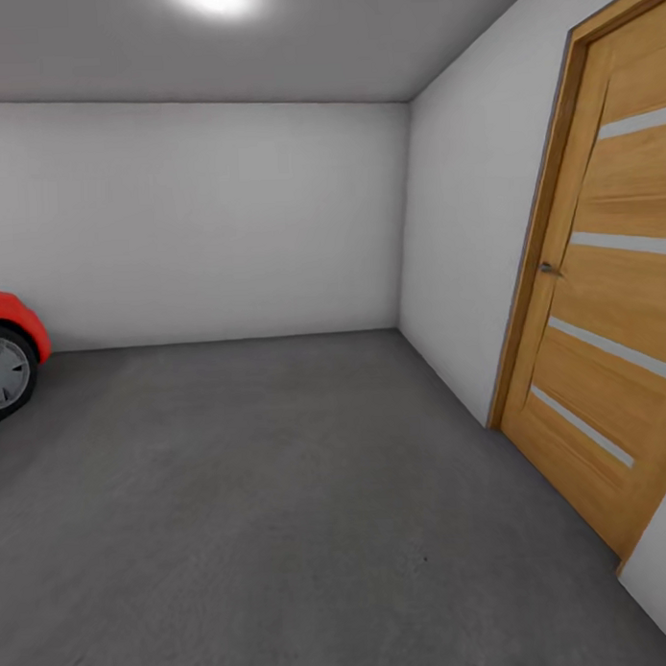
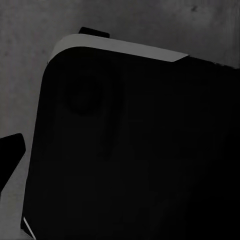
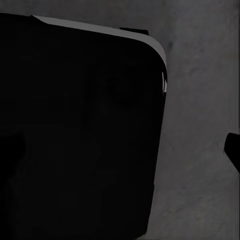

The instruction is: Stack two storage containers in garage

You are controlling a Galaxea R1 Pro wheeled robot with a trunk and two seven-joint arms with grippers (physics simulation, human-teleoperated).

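While the head view faces a garage corner, the floor (image 1: 281, 488) is dark grey concrete across the lower frame, meeting plain light grey walls (image 1: 204, 222). Wooden door (image 1: 611, 314) with pale horizontal strips at right edge, handle mid-height. Red car (image 1: 12, 349) front with wheel at left edge. Ceiling light (image 1: 216, 1) glows top centre. Both wrist views: large black body of the robot over mottled concrete (image 2: 30, 30). Gripper jaw state cannot be told on either arm. Orange-red containers: location can't be told.
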